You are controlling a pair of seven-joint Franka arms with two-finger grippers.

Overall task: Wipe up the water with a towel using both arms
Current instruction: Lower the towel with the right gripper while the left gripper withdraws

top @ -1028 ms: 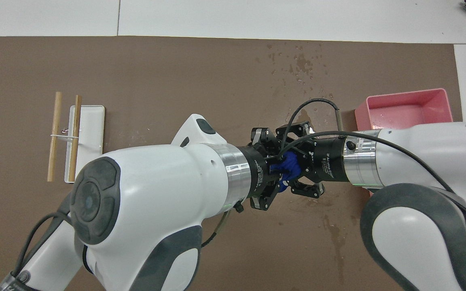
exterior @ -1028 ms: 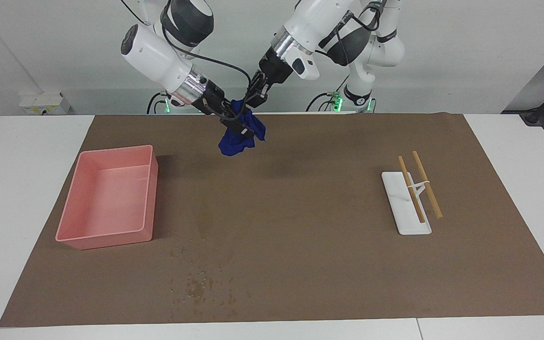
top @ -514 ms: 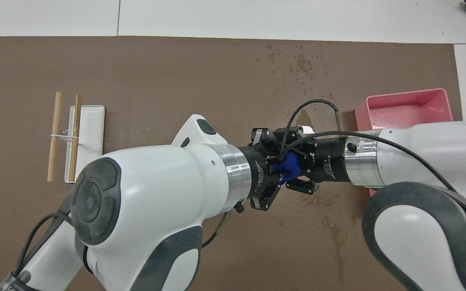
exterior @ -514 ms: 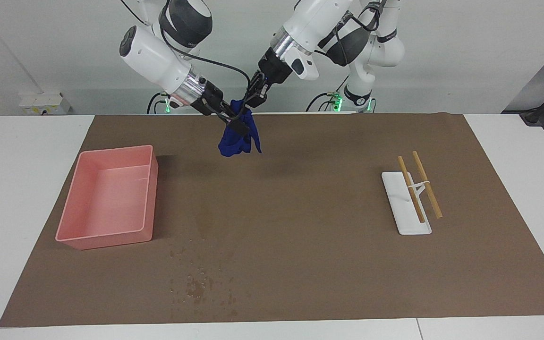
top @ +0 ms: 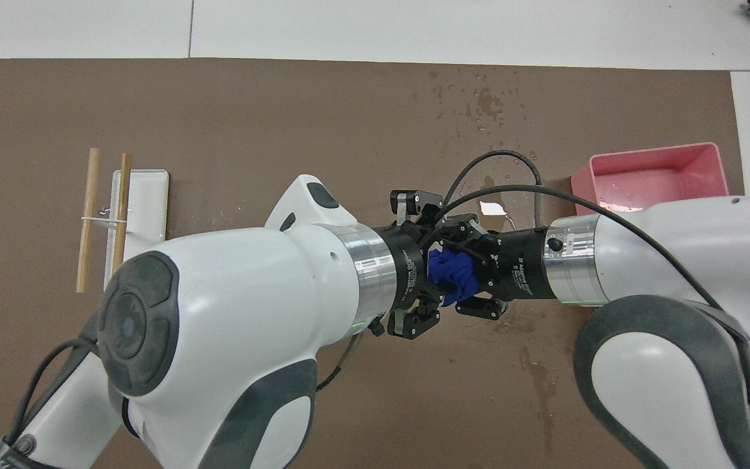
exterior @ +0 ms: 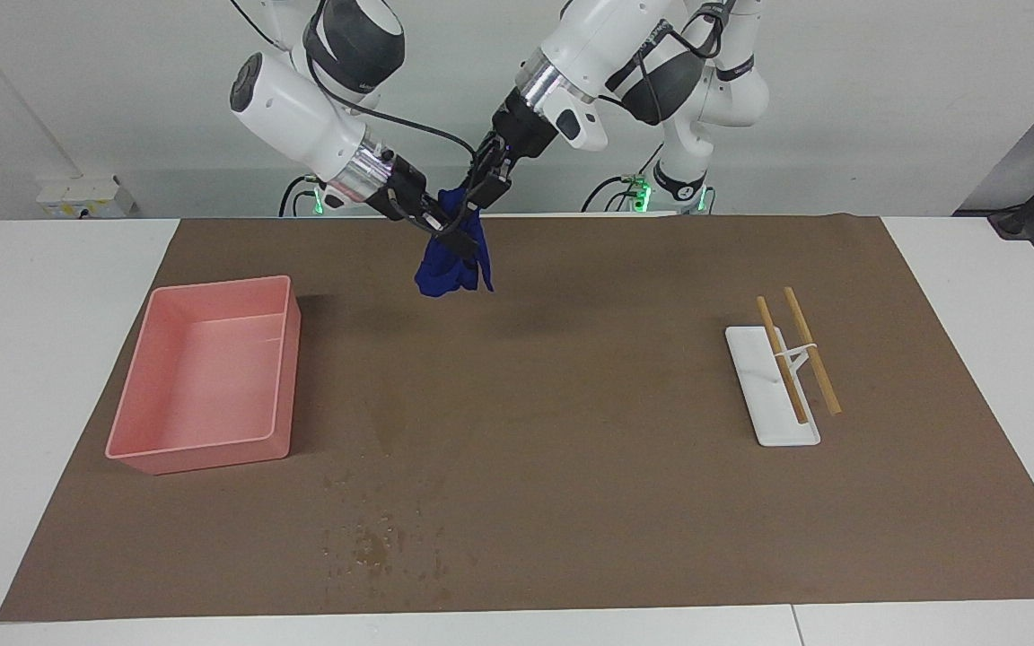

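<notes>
Right end effector: up in the air over the mat's robot-side edge, fingers clamped on the towel's top.
Left end effector: tip-to-tip w/ the right one, letting go of the towel's upper corner; fingers opening around the cloth.
Towel: navy, soft, bunched; hangs limp below both end effectors, clear of the mat. In overhead view a crumpled blue wad btwn the two.
Water: glossy droplets + dark blotches on the mat, well apart from both end effectors, near the tabletop edge farthest from the robots.
Mat: brown, matte, flat.
Tray: pink, rigid, rectangular, toward the right arm's end.
Rack: white base, two wooden sticks, toward the left arm's end.
</notes>
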